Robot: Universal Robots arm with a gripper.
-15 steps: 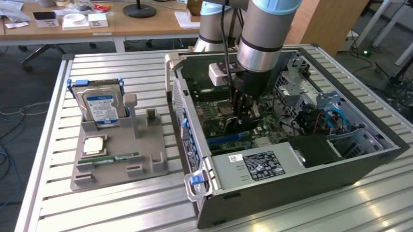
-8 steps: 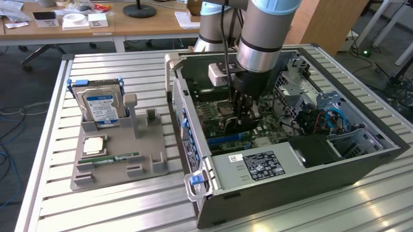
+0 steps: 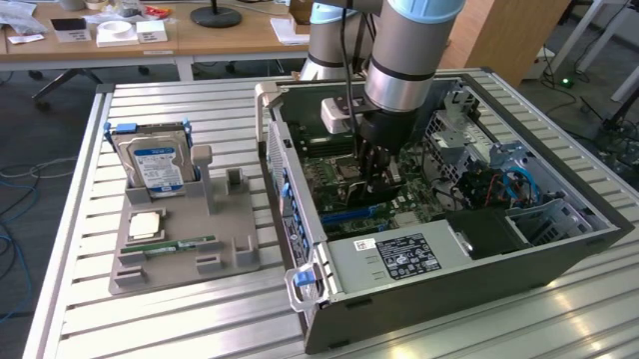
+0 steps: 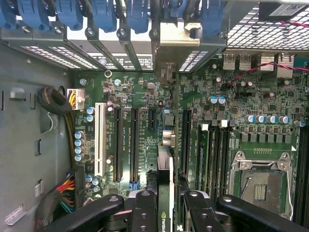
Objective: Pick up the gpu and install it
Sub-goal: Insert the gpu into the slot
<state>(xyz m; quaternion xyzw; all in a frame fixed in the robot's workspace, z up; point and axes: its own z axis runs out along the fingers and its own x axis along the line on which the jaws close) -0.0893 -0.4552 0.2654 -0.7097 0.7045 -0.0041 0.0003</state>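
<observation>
green gpu (image 4: 165,166), pinched edge-on in the end effector (image 4: 166,205), hangs over the motherboard (image 4: 135,92), apparently to meet a slot.

Robotics lab or workshop, open computer case (image 3: 450,254) on slatted aluminium bench (image 3: 179,321), robot arm (image 3: 409,52) over the case, wooden office desks (image 3: 230,39) beyond it, loose floor cables (image 3: 12,191) well apart from it.

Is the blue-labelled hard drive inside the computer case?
No, the hard drive stands upright in the grey holder beside the case.
</observation>
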